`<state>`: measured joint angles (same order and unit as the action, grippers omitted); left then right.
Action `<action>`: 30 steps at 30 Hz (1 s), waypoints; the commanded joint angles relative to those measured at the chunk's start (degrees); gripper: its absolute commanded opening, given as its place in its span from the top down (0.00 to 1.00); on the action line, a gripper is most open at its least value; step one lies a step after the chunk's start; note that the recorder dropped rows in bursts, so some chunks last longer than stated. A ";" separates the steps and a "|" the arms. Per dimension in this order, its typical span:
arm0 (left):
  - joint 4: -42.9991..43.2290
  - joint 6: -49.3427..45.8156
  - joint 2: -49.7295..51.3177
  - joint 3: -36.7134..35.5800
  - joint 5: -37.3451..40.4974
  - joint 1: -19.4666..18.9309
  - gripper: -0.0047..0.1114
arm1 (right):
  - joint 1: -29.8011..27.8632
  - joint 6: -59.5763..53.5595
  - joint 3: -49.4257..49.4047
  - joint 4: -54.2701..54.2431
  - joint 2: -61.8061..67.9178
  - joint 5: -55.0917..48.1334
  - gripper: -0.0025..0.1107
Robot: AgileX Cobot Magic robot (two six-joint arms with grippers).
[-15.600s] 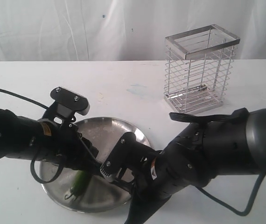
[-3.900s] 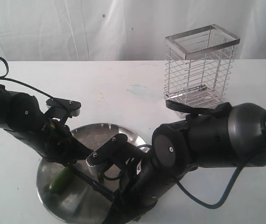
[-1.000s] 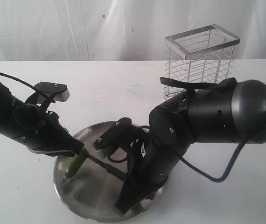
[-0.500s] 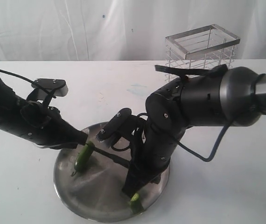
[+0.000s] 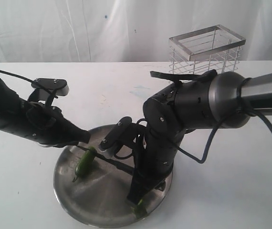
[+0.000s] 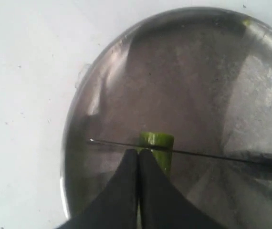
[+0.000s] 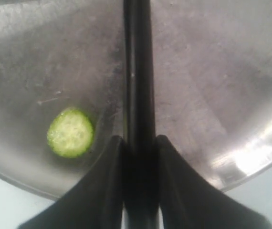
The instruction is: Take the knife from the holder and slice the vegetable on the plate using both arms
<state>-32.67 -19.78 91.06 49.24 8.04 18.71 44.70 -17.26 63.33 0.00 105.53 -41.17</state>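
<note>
The steel plate (image 5: pixel 74 202) carries the green vegetable (image 5: pixel 85 162), its cut end pale. My left gripper (image 5: pixel 87 138) is shut and holds nothing; in the left wrist view its tips (image 6: pixel 138 152) hover above the vegetable (image 6: pixel 159 143), just behind the blade of the knife (image 6: pixel 212 155). My right gripper (image 5: pixel 135 180) is shut on the black knife (image 5: pixel 114 162), whose blade lies across the vegetable's cut end. From the right wrist, the knife (image 7: pixel 137 71) runs straight out between the fingers (image 7: pixel 114 157). A cut round slice (image 7: pixel 70 132) lies beside them, near the plate's (image 7: pixel 250 157) rim.
The chrome wire holder (image 5: pixel 207 45) stands at the back right, its lower half hidden behind my right arm. The same cut slice (image 5: pixel 138 208) lies at the plate's front edge. White tabletop (image 5: pixel 231 191) surrounds the plate, with a white curtain behind.
My left gripper has let go of the vegetable and moved left. The vegetable now lies shorter on the plate. My right arm shifted slightly, keeping the knife.
</note>
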 commanded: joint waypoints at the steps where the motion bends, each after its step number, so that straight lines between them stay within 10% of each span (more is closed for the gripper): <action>1: -1.84 0.75 1.16 -0.46 -3.20 -0.23 0.96 | -0.25 -0.97 0.25 0.66 0.01 -0.78 0.98; 30: -3.01 0.64 6.31 -0.46 -7.37 0.08 0.96 | -0.25 -0.97 0.25 1.05 0.01 -0.44 0.98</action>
<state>-34.83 -19.32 97.31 49.24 0.83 18.71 44.70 -17.26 63.33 0.31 105.53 -41.30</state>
